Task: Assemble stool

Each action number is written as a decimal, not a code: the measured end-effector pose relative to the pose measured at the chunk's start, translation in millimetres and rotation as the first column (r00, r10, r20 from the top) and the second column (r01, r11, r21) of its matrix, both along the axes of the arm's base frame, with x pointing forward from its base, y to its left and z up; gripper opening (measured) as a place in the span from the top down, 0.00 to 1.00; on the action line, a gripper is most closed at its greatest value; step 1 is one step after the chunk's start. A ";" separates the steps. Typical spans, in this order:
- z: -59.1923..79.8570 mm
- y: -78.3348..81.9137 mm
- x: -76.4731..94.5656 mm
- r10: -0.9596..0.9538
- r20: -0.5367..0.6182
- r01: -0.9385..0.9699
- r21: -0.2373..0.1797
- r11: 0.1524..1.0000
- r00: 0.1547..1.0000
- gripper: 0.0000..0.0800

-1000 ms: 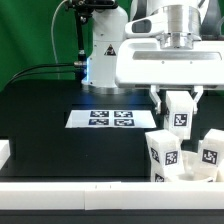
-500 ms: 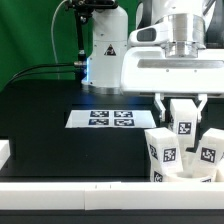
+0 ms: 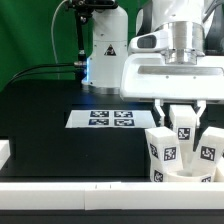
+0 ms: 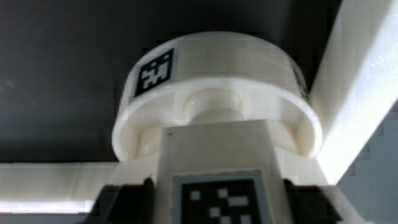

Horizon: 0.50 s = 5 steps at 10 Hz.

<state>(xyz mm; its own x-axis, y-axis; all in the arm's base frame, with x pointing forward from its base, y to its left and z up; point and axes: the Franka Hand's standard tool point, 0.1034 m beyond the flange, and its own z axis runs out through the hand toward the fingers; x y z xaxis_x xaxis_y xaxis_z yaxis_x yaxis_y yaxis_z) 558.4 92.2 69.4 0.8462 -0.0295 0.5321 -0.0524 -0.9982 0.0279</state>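
My gripper (image 3: 182, 118) is shut on a white stool leg (image 3: 182, 128) with a black-and-white tag. It holds the leg upright just above the stool's seat (image 3: 186, 179) at the front of the exterior view's right. Two more tagged legs stand on the seat, one on the left (image 3: 163, 154) and one on the right (image 3: 208, 154), and the held leg hangs between them. In the wrist view the held leg (image 4: 221, 185) fills the foreground between the dark fingers (image 4: 121, 200). A rounded white tagged part (image 4: 214, 80) lies just beyond it.
The marker board (image 3: 110, 118) lies flat on the black table toward the exterior view's left of the gripper. A white rail (image 3: 70, 186) runs along the front edge. The arm's white base (image 3: 105, 50) stands behind, before a green backdrop.
My gripper has moved slightly down with the leg, and now sits between the two standing legs.
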 end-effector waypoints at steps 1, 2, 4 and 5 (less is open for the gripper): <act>-1.1 0.1 -0.8 -0.001 -0.005 0.001 0.000 1.000 1.000 0.58; -1.1 0.1 -0.9 -0.001 -0.007 0.001 0.000 1.000 1.000 0.58; -3.5 -0.4 -2.4 0.006 -0.023 -0.007 -0.007 1.000 1.000 0.34; -4.0 -0.4 -2.7 0.011 -0.028 -0.011 -0.010 1.000 1.000 0.34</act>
<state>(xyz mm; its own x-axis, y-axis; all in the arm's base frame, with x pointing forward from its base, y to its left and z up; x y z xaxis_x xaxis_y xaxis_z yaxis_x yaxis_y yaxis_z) 555.6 91.7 65.4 0.8607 -0.0148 0.5089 -0.0404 -0.9984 0.0394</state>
